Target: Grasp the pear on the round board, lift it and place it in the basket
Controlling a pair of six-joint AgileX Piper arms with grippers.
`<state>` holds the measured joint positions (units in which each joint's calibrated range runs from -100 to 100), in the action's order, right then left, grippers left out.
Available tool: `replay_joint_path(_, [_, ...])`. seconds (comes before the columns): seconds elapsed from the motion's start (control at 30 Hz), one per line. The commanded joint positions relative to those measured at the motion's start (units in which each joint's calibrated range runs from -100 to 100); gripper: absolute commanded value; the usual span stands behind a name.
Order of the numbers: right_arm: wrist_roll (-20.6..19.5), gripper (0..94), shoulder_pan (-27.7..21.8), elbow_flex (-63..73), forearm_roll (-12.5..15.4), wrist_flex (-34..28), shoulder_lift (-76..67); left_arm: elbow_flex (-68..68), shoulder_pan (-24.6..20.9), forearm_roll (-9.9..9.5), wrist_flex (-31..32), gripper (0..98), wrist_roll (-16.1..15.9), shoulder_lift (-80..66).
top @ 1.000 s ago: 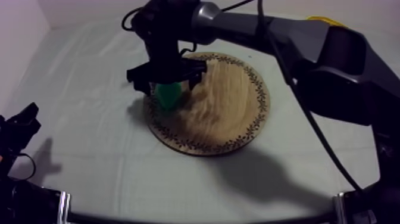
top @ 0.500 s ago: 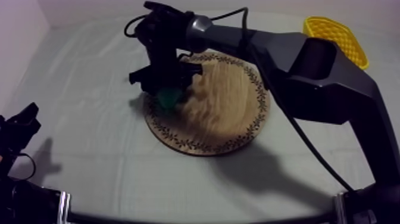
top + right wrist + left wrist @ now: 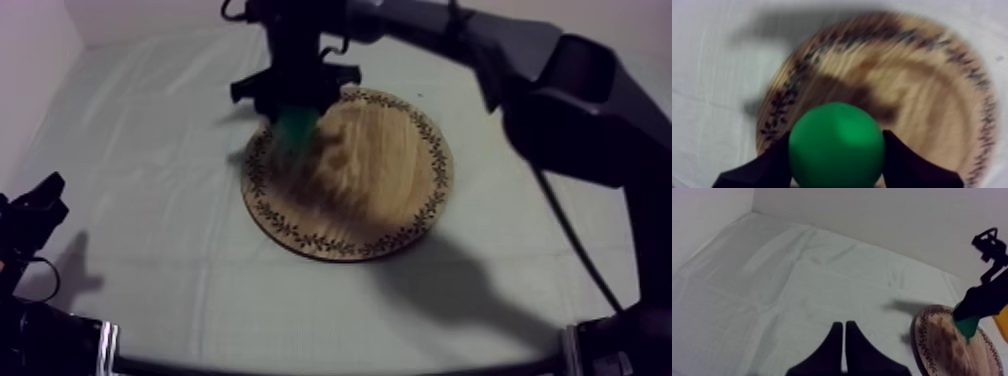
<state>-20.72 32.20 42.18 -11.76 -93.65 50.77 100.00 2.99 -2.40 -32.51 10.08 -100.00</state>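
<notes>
From above, the right arm reaches in from the upper right, and the right fingers (image 3: 268,98) are closed on the green pear (image 3: 297,122). The pear sits over the far left rim of the wooden board (image 3: 380,180). It looks lifted clear of the wood, though the gap is hard to judge from this angle. The left fingers (image 3: 40,200) sit low at the near left of the counter (image 3: 150,260), well away from the work.

From the left wrist, the left fingers (image 3: 834,343) lie together as a narrow wedge with nothing between them. Across the counter (image 3: 772,278) the other arm holds the pear (image 3: 967,325) just above the board's (image 3: 942,348) edge. A patch of yellow (image 3: 1002,323) beyond it is probably the basket.

From the right wrist, the pear (image 3: 836,145) is pinched at its widest part between the right fingers (image 3: 767,167). The board (image 3: 922,85) lies below, with a shadow on it that suggests the fruit is airborne.

The step in hand appears to be the carry. The grip is square across a round, smooth body, so the squeeze should be firm and the swing gentle. The pear should rise high enough to clear the basket wall and be let go only once it is centred over the opening.
</notes>
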Motion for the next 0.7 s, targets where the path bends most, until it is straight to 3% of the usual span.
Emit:
replay_joint_path(0.0, [1.61,36.0,-1.42,-2.97,-0.88,0.40,-5.81,0.00,0.01,-0.02,0.01,0.1,0.01,0.00])
replay_joint_path(0.3, [7.85,36.3,-9.34,-14.09,-4.83,1.50,-22.55,0.00,0.01,-0.02,0.01,0.1,0.01,0.00])
replay_joint_path(0.67, [13.25,37.0,-21.50,-34.05,-9.05,14.08,-38.06,0.00,0.01,-0.02,0.01,0.1,0.01,0.00])
